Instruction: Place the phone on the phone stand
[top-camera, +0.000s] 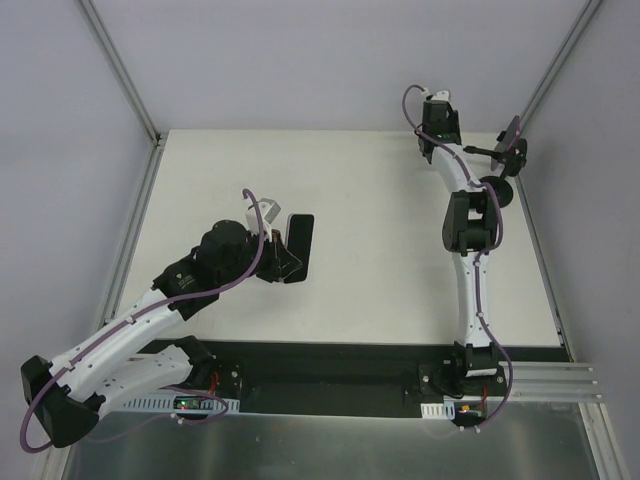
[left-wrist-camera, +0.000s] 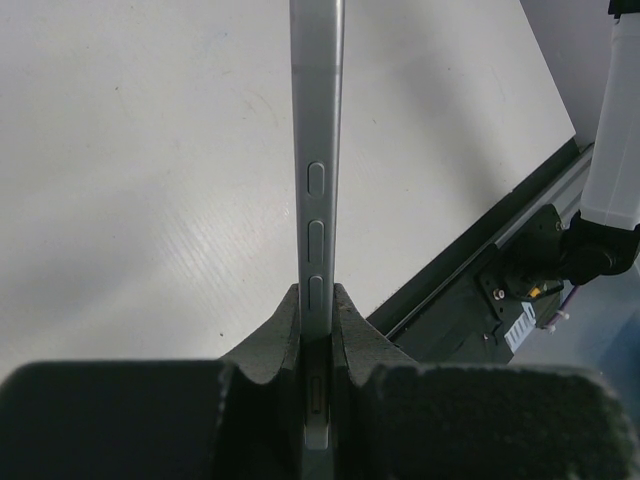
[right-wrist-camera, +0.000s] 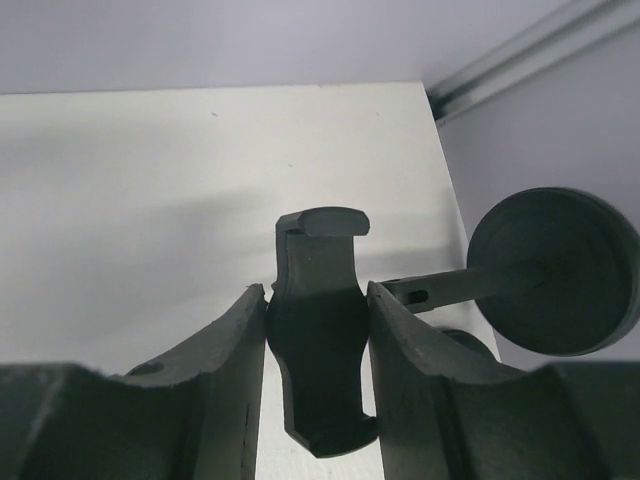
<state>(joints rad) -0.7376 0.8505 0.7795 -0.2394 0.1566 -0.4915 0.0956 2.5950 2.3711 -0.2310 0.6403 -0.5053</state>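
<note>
Phone (left-wrist-camera: 318, 150): thin slab, edge-on to L cam; silver rim w/ three slim side buttons, dark face from above. Sticks straight out past the fingertips, white table (left-wrist-camera: 150, 180) behind.
L claw (left-wrist-camera: 317, 305): clamped on phone's near end, a pad on each face.
R claw (right-wrist-camera: 317, 292): pinching phone stand (right-wrist-camera: 318, 380); dark, hooked lip on top, round base off to claw's right.

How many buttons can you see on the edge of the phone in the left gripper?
3 in a row on the phone edge: top button, middle, lowest at the left gripper tips. More may be hidden in its grip.
</note>
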